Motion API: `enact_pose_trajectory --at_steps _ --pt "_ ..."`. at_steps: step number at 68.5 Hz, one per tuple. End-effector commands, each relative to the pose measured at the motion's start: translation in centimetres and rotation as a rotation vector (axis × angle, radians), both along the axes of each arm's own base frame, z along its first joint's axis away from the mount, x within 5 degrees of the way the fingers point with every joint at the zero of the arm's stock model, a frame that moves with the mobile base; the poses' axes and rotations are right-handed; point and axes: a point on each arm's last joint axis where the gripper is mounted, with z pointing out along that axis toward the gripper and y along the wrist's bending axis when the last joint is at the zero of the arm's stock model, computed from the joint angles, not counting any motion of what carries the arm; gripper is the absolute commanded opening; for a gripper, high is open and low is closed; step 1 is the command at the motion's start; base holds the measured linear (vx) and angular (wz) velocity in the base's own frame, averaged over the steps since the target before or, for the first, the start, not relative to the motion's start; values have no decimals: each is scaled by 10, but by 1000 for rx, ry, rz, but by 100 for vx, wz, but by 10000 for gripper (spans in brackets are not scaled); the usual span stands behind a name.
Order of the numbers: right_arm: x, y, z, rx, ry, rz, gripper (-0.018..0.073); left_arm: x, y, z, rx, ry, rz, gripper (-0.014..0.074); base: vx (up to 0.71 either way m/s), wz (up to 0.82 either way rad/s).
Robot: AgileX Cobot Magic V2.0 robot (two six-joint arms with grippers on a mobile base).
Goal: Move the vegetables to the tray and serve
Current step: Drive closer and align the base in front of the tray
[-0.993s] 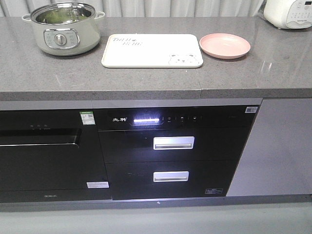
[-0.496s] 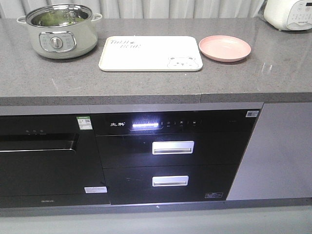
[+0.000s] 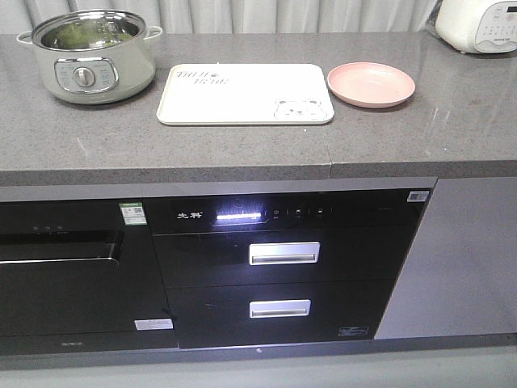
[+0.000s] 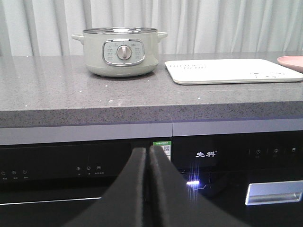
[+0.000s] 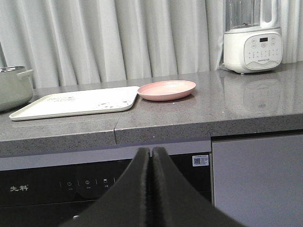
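The vegetables [image 3: 83, 32] lie inside the pot [image 3: 90, 71], seen in the front view as a patch of green below the steel rim. From the left wrist view the pot's wall hides them. The pot stands on the counter [image 3: 242, 149] at about 9 o'clock from the tray [image 3: 242, 95], close to it but not touching. The tray lies flat with its bear drawing at the near right corner and nothing on it. The plate [image 3: 371, 84] sits just beside the tray at 3 o'clock, with a narrow gap between them.

Both claws are held up higher than the counter top, out of the front view. The left gripper [image 4: 147, 150] has its two dark fingers pressed together with nothing between them, and it points toward the pot at 12 o'clock. The right gripper [image 5: 151, 151] is likewise closed on nothing, with the plate at 12 o'clock from it. A white blender [image 5: 252, 45] stands at 2 o'clock against the curtain [image 5: 118, 38].
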Motion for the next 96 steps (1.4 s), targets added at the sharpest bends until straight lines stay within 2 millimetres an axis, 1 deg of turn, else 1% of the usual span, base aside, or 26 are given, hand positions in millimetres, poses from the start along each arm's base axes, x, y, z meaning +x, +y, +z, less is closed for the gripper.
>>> enact_pose_trajectory --at_steps 1,96 --pt "0 1 2 -15 -66 2 -2 0 0 -2 -3 -61 3 -6 5 -2" --pt "0 1 2 -15 -66 2 -2 0 0 -2 -3 -61 3 -6 5 0"
